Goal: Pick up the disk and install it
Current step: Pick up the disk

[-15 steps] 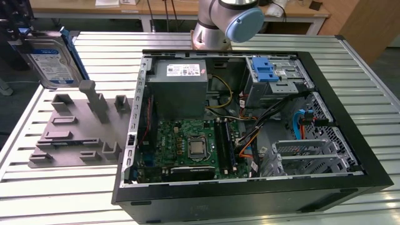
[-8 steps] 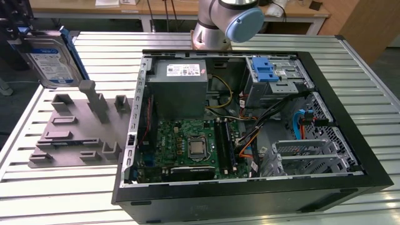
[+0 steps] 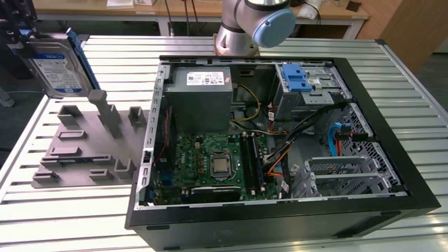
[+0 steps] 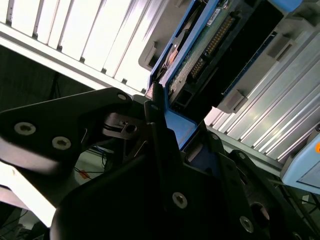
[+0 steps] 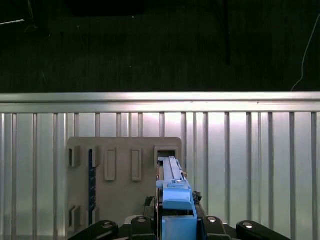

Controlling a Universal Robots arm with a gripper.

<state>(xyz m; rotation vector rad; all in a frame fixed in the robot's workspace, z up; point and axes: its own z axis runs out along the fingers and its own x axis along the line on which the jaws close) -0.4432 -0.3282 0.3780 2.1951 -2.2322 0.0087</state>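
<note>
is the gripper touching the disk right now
Touching. In the second wrist view the gripper is shut on the disk, a black finger pressed against its blue frame.

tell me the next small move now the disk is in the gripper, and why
Probably carry the disk sideways toward the computer case. The gripper is shut on it, it hangs clear above the grey holder at the exterior view's left, and the drive bay sits inside the case.

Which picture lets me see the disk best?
The exterior view: the disk is up in the air, its whole white-and-blue label facing the camera. In the first wrist view the disk is edge-on; the second wrist view shows part of its circuit-board side, close up.
</note>
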